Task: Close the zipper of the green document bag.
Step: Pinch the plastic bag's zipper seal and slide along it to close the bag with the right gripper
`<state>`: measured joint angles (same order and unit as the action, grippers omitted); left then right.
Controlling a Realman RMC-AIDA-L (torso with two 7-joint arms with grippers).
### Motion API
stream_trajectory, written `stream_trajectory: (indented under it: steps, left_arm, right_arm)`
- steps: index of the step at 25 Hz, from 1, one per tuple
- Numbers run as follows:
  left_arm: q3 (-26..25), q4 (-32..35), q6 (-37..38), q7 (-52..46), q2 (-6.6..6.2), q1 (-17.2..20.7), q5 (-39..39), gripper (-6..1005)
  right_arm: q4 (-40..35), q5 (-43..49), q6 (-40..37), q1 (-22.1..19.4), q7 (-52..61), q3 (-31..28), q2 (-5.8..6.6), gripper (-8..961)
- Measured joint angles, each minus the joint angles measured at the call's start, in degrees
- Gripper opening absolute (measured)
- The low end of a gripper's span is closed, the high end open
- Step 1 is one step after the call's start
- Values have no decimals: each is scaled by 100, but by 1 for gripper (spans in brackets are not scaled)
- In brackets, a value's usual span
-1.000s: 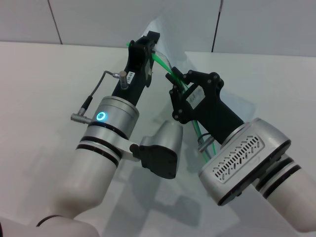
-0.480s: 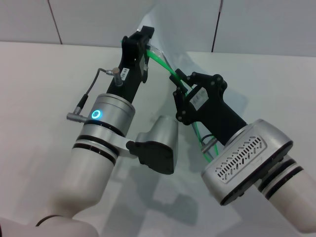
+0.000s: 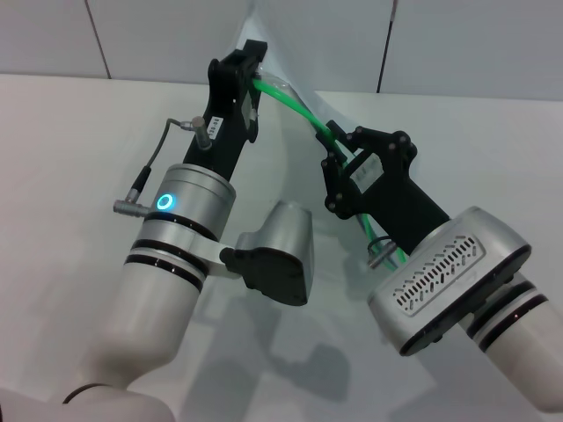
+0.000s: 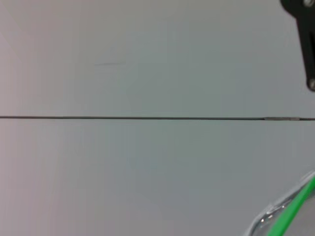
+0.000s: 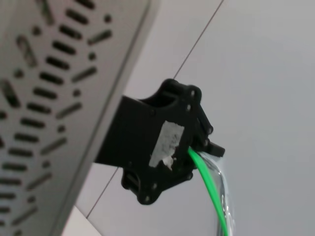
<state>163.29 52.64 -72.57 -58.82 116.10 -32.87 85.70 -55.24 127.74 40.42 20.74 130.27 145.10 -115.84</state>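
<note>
The green document bag (image 3: 276, 48) hangs in the air between both arms, its pale translucent sheet mostly hidden behind them. Its zipper (image 3: 295, 107) is a bright green strip stretched taut between the grippers and continuing down past the right wrist. My left gripper (image 3: 254, 72) is high at the back, shut on the bag's top end. Lower and to the right, my right gripper (image 3: 332, 142) is shut on the zipper; the slider itself is hidden. In the right wrist view the zipper (image 5: 209, 191) leaves the left gripper. The left wrist view shows only a short piece of zipper (image 4: 293, 214).
The white table (image 3: 79, 141) spreads under both arms. A grey panelled wall (image 3: 158, 35) stands close behind the raised bag. The left arm's cable (image 3: 154, 158) loops out beside its wrist.
My left gripper has risen and moved back-left with the bag's end. The right gripper has shifted slightly right. The stretch of green zipper between them has grown longer.
</note>
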Motion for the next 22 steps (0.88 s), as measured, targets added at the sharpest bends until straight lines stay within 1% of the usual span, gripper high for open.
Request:
stream_trajectory:
  steps: [22]
  left_arm:
    - [1,0,-94,-104,0,19,-3,100]
  right_arm:
    - [159,-85,238,-77,-7,19,0,80]
